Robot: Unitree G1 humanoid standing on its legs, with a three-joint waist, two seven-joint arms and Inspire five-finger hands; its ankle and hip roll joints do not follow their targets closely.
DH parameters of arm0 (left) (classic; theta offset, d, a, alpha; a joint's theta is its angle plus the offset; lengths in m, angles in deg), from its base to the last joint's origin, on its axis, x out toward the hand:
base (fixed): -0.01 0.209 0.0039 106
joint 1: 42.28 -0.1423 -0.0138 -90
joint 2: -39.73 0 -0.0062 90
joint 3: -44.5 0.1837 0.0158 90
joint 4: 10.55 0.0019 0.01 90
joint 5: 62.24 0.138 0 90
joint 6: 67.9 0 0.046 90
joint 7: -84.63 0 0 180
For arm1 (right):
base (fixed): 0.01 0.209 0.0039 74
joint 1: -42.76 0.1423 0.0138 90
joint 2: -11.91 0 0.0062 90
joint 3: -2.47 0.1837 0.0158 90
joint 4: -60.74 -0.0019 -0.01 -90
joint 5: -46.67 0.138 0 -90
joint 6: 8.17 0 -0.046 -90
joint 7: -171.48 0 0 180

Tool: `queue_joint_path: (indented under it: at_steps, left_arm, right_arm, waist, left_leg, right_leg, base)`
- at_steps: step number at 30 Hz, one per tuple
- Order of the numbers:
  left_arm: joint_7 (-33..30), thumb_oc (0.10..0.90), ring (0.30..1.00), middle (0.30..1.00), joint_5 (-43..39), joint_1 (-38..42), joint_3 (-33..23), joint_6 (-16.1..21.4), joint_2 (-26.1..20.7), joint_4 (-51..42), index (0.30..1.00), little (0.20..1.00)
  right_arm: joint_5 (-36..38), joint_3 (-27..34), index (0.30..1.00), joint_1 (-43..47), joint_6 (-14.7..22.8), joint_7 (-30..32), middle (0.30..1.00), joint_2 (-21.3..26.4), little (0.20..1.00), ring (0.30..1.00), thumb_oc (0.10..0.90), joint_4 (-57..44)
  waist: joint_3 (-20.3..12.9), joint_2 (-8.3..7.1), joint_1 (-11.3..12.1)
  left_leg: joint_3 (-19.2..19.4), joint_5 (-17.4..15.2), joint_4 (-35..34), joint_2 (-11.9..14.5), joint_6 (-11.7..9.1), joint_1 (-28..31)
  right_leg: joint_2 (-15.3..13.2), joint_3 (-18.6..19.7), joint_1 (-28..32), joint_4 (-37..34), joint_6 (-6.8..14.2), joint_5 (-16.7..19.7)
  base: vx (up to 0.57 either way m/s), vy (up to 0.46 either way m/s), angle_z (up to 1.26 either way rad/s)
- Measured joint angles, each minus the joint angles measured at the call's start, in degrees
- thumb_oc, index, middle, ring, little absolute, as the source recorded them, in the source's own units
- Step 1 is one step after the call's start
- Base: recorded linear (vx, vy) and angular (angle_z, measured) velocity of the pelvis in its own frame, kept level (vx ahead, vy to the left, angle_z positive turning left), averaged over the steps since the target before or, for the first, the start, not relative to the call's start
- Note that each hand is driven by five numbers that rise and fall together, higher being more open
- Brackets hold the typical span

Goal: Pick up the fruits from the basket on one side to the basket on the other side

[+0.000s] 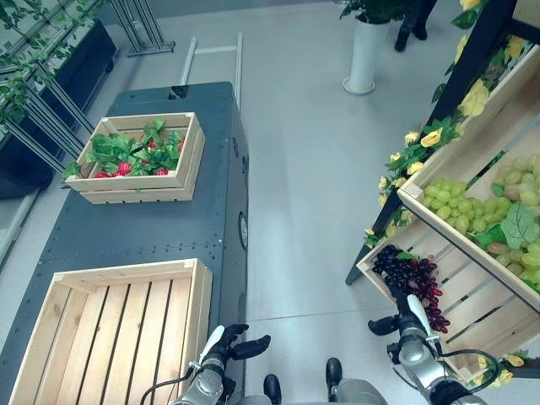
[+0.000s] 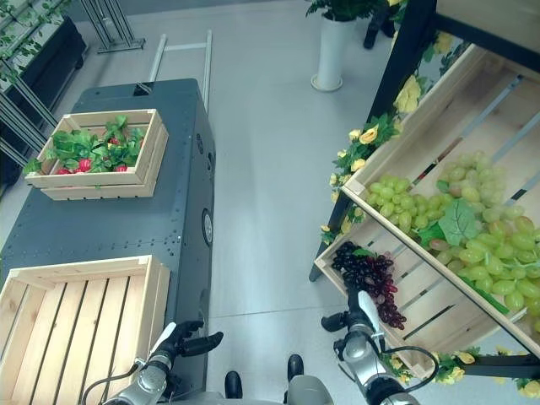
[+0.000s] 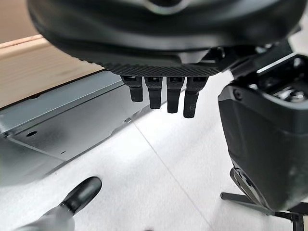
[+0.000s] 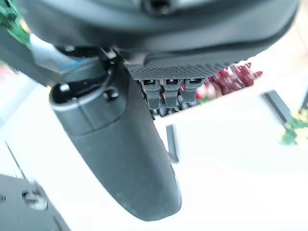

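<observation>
One dark grape bunch [image 1: 411, 283], four wooden crates [image 1: 110, 331], possibly three green bunches [image 1: 456, 205]

Dark purple grapes [image 1: 411, 278]: one bunch, lying in lowest slanted wooden crate [image 1: 472, 308] of shelf at right, upper-left corner. Empty slatted wooden crate [image 1: 110, 329] on table at near left, upright.

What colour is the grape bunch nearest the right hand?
Dark purple grapes, best seen in the right eye view.

Empty crate [image 1: 110, 329] left; grapes [image 1: 413, 278] in shelf crate [image 1: 472, 316] right.
</observation>
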Motion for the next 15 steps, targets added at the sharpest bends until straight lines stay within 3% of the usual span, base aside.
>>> queue_joint_path:
  at_steps: [9,15]
  left_arm:
    - [1.5,0.800,0.900,0.900,2.3,-1.8,0.0,0.2,0.8,0.3,0.900,0.900]
    - [1.3,0.800,0.900,0.900,4.1,-2.2,0.1,0.2,1.8,0.6,0.900,0.900]
  right_arm:
    - [0.1,-1.6,0.900,-1.9,0.0,-6.0,0.900,-3.2,0.900,0.900,0.800,5.4]
    - [-0.1,-1.9,0.900,-2.9,0.0,-8.2,0.900,-5.6,0.900,0.900,0.800,10.0]
  waist:
    - [-3.3,-0.55,0.2]
    - [-3.5,-0.59,0.5]
  left_leg:
    - [-0.5,0.3,-0.4,-0.2,0.0,0.0]
    - [-1.5,0.5,-0.3,-0.1,0.0,0.5]
  right_leg:
    - [0.0,-0.3,1.0,-2.1,0.0,1.1]
    - [0.0,-1.2,2.0,-2.1,-0.1,1.1]
  base:
    - [0.02,-0.036,0.02]
    - [0.04,-0.021,0.08]
